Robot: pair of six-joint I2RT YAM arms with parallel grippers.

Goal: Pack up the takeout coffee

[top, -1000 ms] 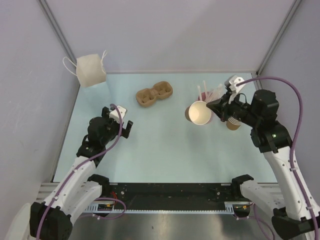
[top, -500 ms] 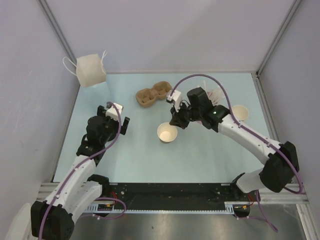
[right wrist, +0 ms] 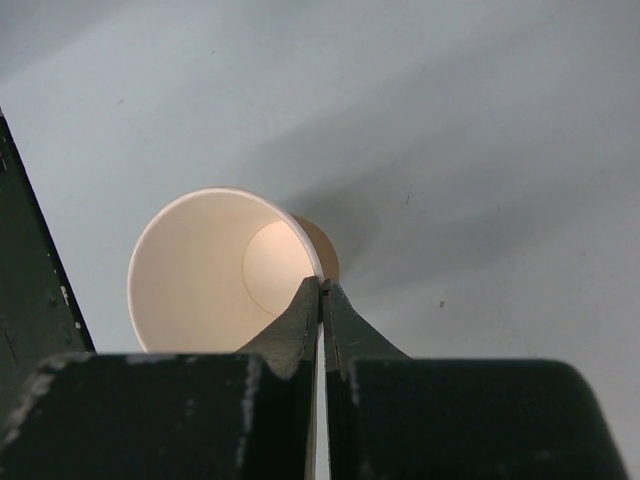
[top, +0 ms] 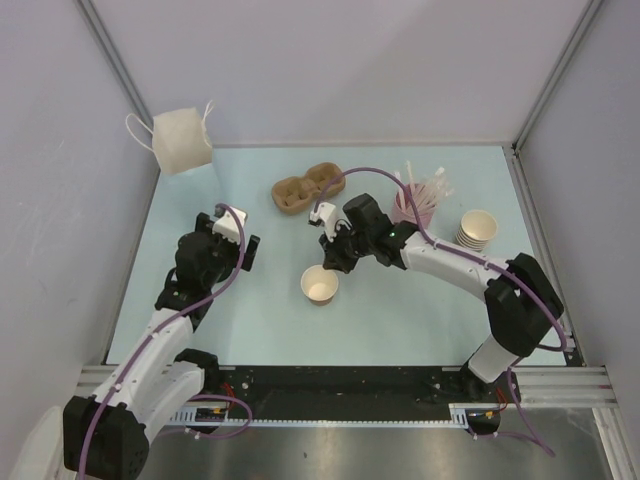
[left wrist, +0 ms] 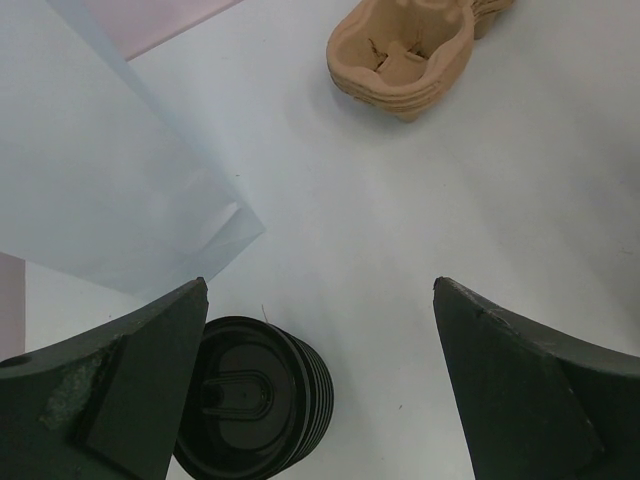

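While pinched at the rim, tan cup (right wrist: 200, 270), cream inside

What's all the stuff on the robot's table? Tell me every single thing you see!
paper cup: one, tan outside and cream inside, near the middle, pinched at its rim by the right gripper
black lids: one small stack, black, below the left gripper
cup carrier: what looks like a nested stack, brown, back middle
pink cup of straws: one, pink, back right
stack of tan cups: one stack, tan, far right
bag with handles: one, white, back left corner
table: one, pale blue
left gripper: one, black, open
right gripper: one, black, shut on the paper cup
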